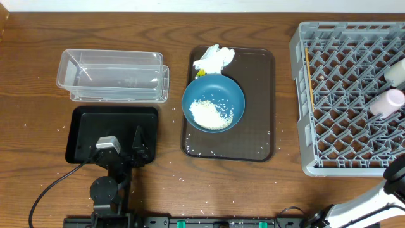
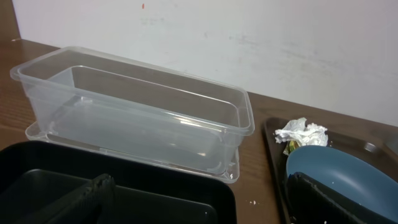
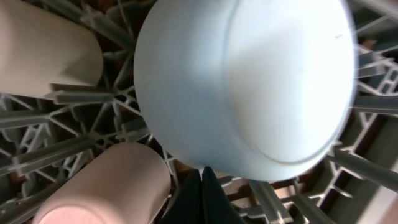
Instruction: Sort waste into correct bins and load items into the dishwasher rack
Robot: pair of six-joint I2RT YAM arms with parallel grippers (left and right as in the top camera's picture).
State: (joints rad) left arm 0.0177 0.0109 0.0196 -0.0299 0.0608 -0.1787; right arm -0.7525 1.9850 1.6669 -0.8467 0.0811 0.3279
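Observation:
A dark-blue bowl (image 1: 213, 104) holding white rice (image 1: 212, 114) sits on the brown serving tray (image 1: 259, 95). Behind it lie a crumpled napkin (image 1: 214, 58) and a yellow scrap (image 1: 200, 73). My left gripper (image 1: 137, 147) hovers open over the black tray (image 1: 85, 130), in front of the clear container (image 1: 114, 76). Its wrist view shows the container (image 2: 137, 112), the black tray (image 2: 155, 193), the napkin (image 2: 301, 132) and the bowl (image 2: 348, 165). The grey rack (image 1: 345, 95) holds a pink cup (image 1: 387, 101), a white cup (image 1: 397, 71) and chopsticks (image 1: 309, 76). My right gripper (image 3: 202, 177) is shut and empty, just above the overturned light-blue dish (image 3: 249, 81) and beside the pink cup (image 3: 106, 186).
Loose rice grains are scattered on the serving tray's near edge (image 1: 209, 152) and on the wooden table around it. The right arm (image 1: 395, 180) reaches in from the bottom right corner, beside the rack. A cable (image 1: 50, 190) trails from the left arm.

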